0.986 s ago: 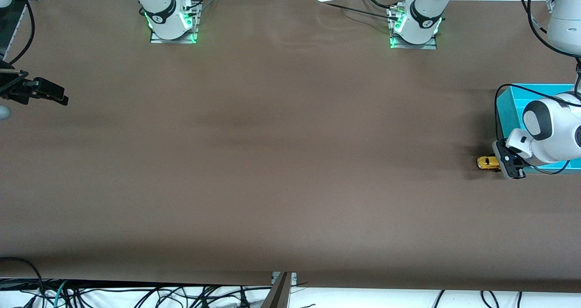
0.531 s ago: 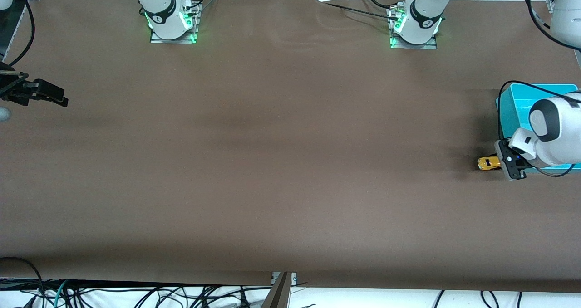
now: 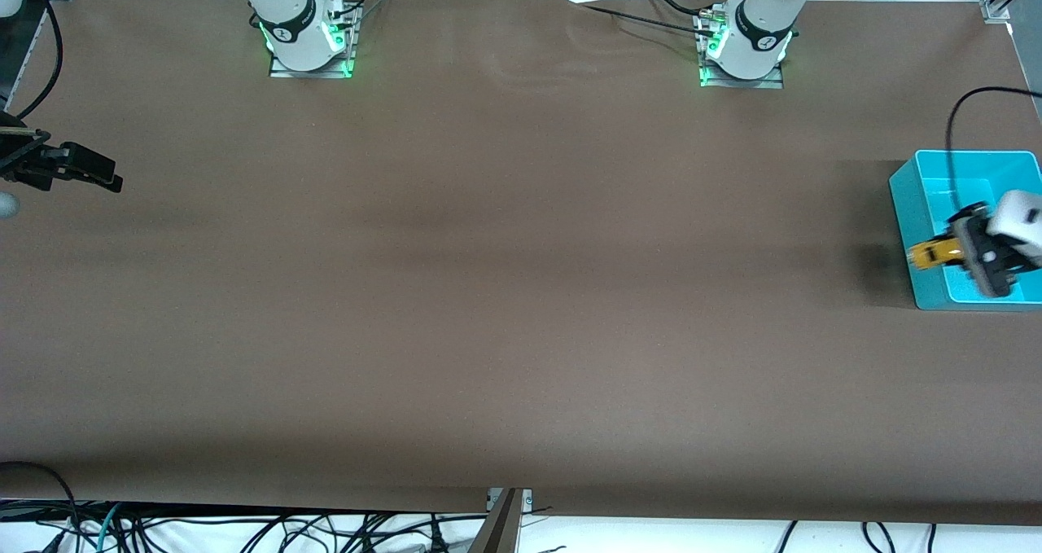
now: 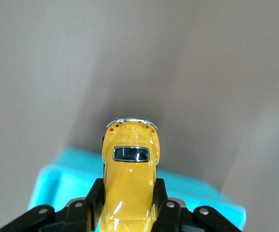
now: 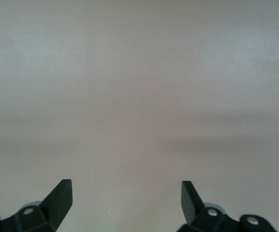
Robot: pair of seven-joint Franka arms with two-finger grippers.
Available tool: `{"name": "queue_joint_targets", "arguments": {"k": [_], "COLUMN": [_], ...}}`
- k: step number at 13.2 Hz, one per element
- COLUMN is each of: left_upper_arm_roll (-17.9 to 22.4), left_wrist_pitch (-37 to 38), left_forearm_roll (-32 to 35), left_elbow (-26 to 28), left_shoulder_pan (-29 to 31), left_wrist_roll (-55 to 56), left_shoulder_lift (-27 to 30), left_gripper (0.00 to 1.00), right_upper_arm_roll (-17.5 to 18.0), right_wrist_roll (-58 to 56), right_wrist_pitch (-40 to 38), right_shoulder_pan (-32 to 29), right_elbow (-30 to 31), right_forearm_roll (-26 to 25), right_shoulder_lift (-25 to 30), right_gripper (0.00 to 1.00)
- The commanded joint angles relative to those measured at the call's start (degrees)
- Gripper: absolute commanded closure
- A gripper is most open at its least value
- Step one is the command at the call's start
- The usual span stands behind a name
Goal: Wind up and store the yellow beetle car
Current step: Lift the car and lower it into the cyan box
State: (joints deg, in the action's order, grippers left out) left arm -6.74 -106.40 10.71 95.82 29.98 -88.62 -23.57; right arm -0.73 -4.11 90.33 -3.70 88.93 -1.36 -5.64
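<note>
Spanning brown table (image 3: 488, 292) | cyan bin (image 3: 920, 211) at left arm's end

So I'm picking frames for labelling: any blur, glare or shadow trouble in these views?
Front view: left gripper and yellow beetle car motion-smeared over the teal bin, soft shadow on the table beside it. Left wrist view: car sharp, glint on its window. Right wrist view: open right gripper, featureless table.
</note>
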Motion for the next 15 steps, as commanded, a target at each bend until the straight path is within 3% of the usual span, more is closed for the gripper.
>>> {"name": "queue_joint_targets", "arguments": {"k": [1, 5, 8, 9, 11, 13, 15], "left_upper_arm_roll": [1.12, 1.03, 1.03, 1.03, 0.94, 0.42, -2.55], "left_wrist_pitch": [-4.57, -18.28, -26.81, -28.4, -29.04, -26.5, -18.89], "left_forearm_roll": [6.14, 6.87, 6.78, 6.69, 6.08, 5.73, 2.76], "left_elbow": [0.76, 4.01, 9.54, 10.69, 10.79, 9.13, 5.36], "left_shoulder_pan": [5.5, 11.75, 13.43, 13.61, 13.7, 13.09, 12.91], "left_wrist_roll": [-6.8, -16.13, -16.23, -16.23, -16.23, -15.53, -12.56], "left_shoulder_lift": [-0.15, -5.94, -7.8, -8.15, -7.89, -6.41, -3.08], "left_gripper": [0.88, 0.87, 0.77, 0.68, 0.0, 0.0, 0.0], "right_upper_arm_roll": [0.29, 0.29, 0.29, 0.29, 0.29, 0.29, 0.29], "right_wrist_roll": [0.68, 0.68, 0.68, 0.68, 0.68, 0.68, 0.68], "right_wrist_pitch": [-0.42, -0.42, -0.42, -0.42, -0.42, -0.42, -0.42], "right_shoulder_pan": [-0.43, -0.43, -0.43, -0.35, -0.43, -0.43, -0.43], "right_elbow": [-1.31, -1.31, -1.31, -1.31, -1.31, -1.31, -1.31], "right_forearm_roll": [1.01, 1.01, 1.01, 1.1, 1.1, 1.1, 1.1], "right_shoulder_lift": [-0.51, -0.51, -0.51, -0.51, -0.51, -0.51, -0.51], "right_gripper": [0.0, 0.0, 0.0, 0.0, 0.0, 0.0, 0.0]}}
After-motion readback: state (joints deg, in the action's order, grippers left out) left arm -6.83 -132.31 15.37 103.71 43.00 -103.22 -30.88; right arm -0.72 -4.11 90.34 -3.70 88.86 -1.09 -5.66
